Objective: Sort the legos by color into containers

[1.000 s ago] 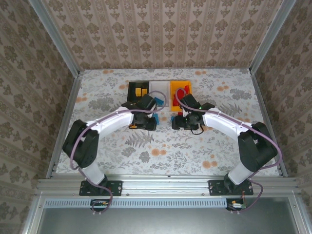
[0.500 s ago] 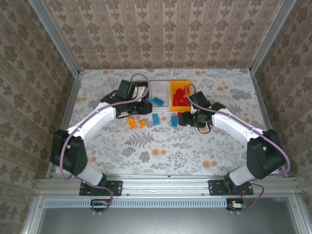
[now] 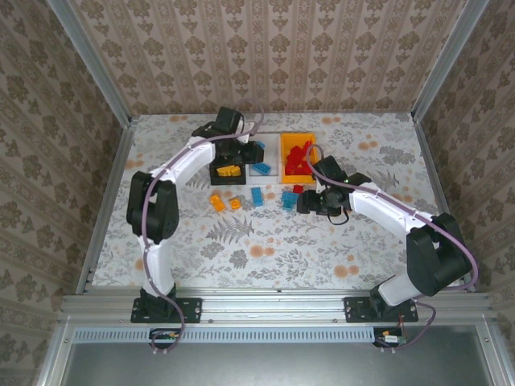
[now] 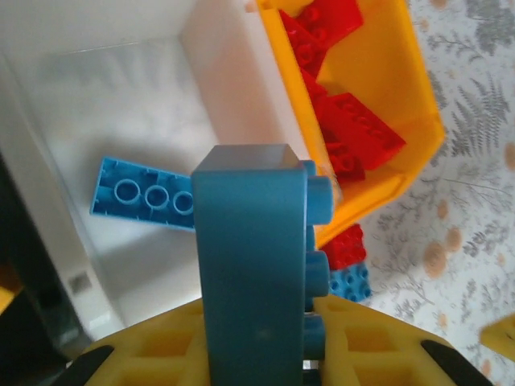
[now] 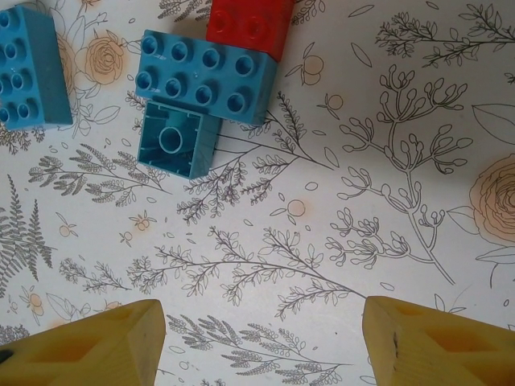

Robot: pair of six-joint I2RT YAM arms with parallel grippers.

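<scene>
Top view, large to small: floral table [image 3: 338, 249] with the bins at its far side. The black bin [image 3: 216, 165] holds orange-yellow bricks [image 3: 229, 170], and two loose ones [image 3: 217, 202] lie nearer us.

Left wrist view adds the close detail. The left gripper [image 4: 257, 354] is clamped on a blue brick [image 4: 249, 257] over the white bin [image 4: 96, 96], where another blue brick [image 4: 141, 193] lies. Red bricks [image 4: 362, 137] fill the orange bin [image 4: 398, 72].

Right wrist view: the right gripper [image 5: 257, 338] has its jaws apart and holds nothing, above table blue bricks [image 5: 205, 74] and a red one [image 5: 248, 24].

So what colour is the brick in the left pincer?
Blue brick, clearest in the left wrist view.
</scene>
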